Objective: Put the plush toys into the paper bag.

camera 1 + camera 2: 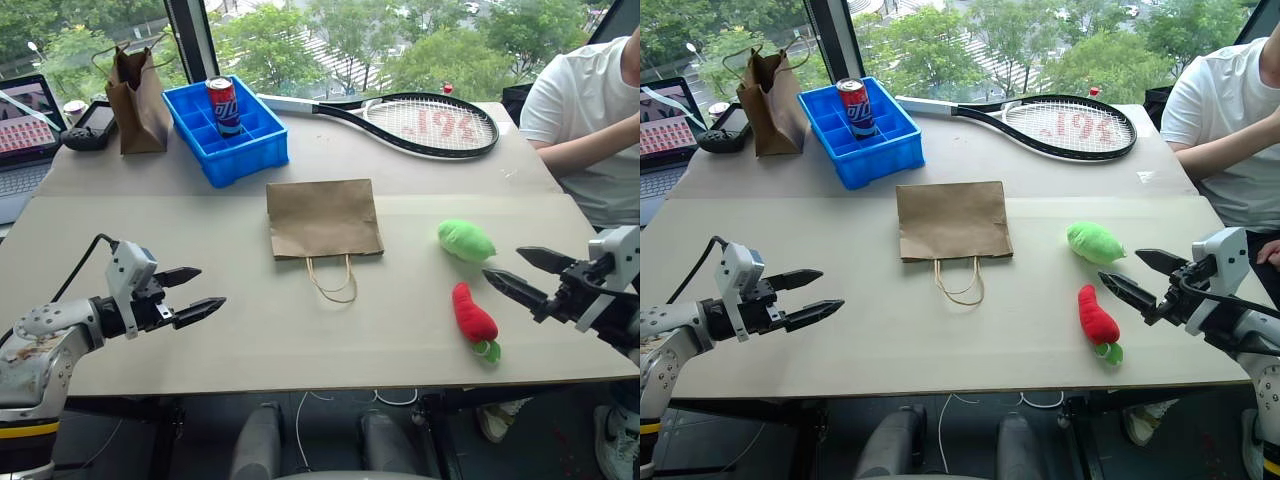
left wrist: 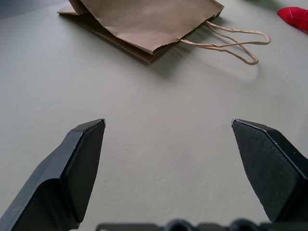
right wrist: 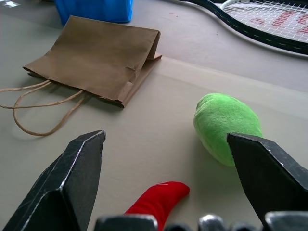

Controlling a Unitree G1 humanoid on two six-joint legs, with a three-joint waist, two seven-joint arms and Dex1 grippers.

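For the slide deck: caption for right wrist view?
Open right gripper faces green plush and red plush; flat paper bag beyond.

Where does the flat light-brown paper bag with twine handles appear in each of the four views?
Left eye view: flat light-brown paper bag at table centre.
Right eye view: centre, slightly further left.
Left wrist view: along the top edge.
Right wrist view: upper left.
Shared landmark: red chili-shaped plush toy, right of the bag.

Bright daylight from rear windows, soft shadows, wrist-cam foreground maybe blurry
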